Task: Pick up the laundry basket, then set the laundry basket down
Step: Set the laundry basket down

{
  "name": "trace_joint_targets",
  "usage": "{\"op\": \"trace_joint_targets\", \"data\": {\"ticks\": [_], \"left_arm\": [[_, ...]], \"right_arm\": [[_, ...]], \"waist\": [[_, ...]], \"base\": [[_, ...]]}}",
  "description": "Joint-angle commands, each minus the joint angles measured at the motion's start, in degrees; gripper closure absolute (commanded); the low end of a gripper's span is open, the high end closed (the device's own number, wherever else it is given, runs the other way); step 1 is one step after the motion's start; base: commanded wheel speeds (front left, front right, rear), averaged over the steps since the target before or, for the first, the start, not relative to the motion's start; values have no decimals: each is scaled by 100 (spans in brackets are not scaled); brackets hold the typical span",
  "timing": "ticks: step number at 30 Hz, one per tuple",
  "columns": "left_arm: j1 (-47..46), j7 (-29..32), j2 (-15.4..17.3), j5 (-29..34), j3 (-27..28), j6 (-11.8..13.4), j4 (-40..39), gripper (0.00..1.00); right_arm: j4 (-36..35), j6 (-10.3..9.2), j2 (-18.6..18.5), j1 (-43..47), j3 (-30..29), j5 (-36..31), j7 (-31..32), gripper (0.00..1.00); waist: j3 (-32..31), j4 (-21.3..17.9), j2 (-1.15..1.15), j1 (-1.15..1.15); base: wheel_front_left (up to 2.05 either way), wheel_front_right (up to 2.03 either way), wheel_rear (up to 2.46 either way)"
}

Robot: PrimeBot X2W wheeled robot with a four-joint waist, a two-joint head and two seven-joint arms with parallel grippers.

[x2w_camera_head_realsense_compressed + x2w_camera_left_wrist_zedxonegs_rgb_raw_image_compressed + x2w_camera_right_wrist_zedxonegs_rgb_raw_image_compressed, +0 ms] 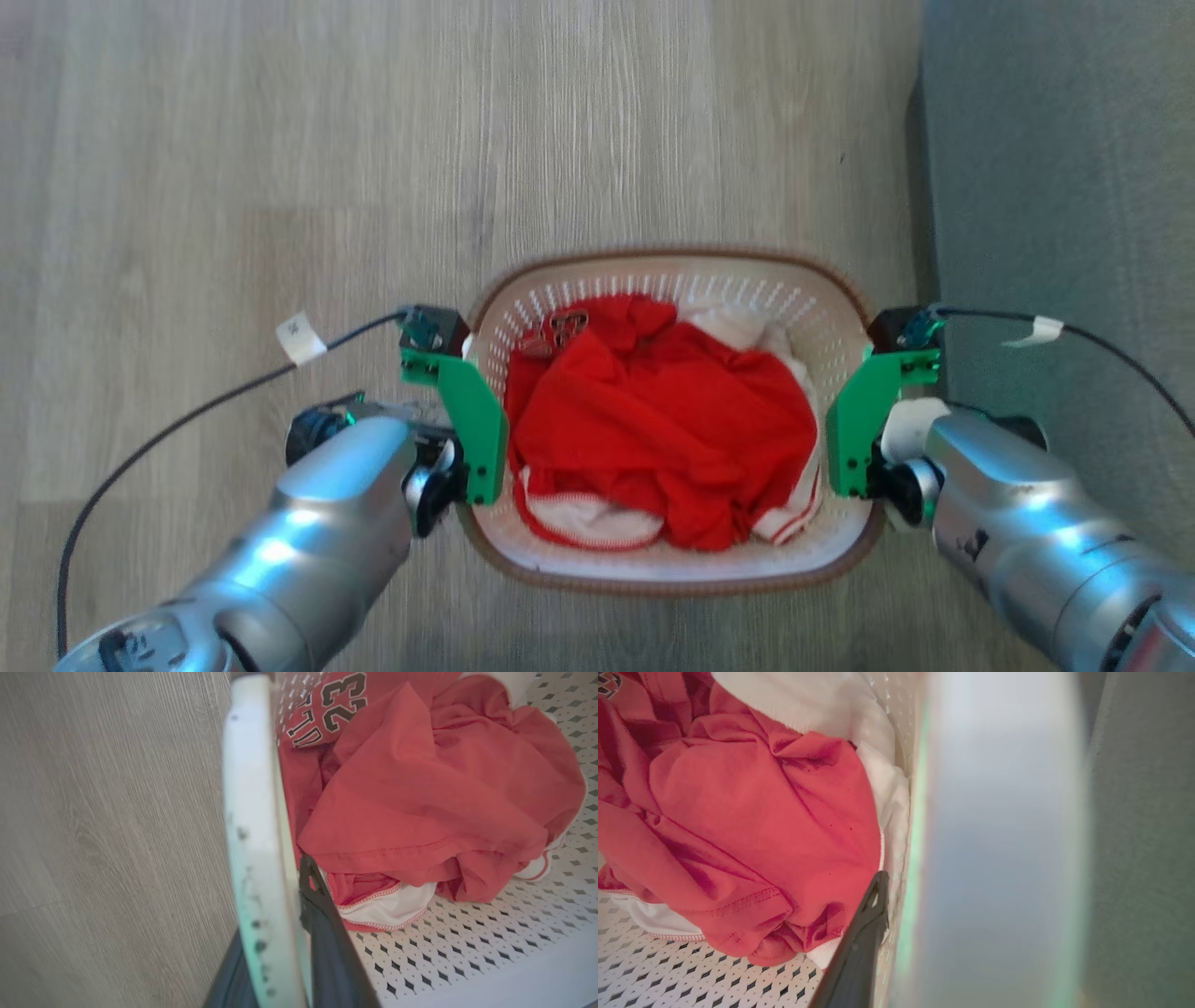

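The laundry basket stands between my two arms, white with perforated walls and a brown rim. A red jersey and white cloth fill it. My left gripper is shut on the basket's left handle, which runs between two dark fingers in the left wrist view. At the opposite side, my right gripper grips the right handle. One dark finger lies inside the wall against the clothes; the other is hidden behind the blurred handle. Whether the basket touches the floor, I cannot tell.
Pale wood floor spreads to the left and beyond the basket. A grey-green soft surface borders the basket's right side, close to my right arm. Black cables trail from both wrists.
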Motion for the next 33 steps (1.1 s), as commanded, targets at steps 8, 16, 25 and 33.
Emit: {"op": "trace_joint_targets", "data": {"ticks": [8, 16, 25, 33], "left_arm": [[-547, -360, -51, 359, 23, 68, -247, 100], [-820, -617, -51, 541, 23, 233, -288, 100], [-1071, -900, -51, 613, 23, 445, -362, 100], [-1170, -959, -51, 655, 23, 451, -482, 100]], "right_arm": [[-174, 89, -47, -357, 9, -66, -618, 100], [-105, 89, -29, -537, 76, -198, -1084, 100], [72, 89, -16, -795, 124, -349, -1713, 100], [149, 89, -7, -859, 145, -334, -1824, 100]], "waist": [[1187, -76, 0, -1], [1822, -116, 0, -1], [2387, -63, 0, -1], [2652, 23, 0, -1]], "base": [[0, 0, 0], [0, 0, 0], [0, 0, 0], [0, 0, 0]]}}
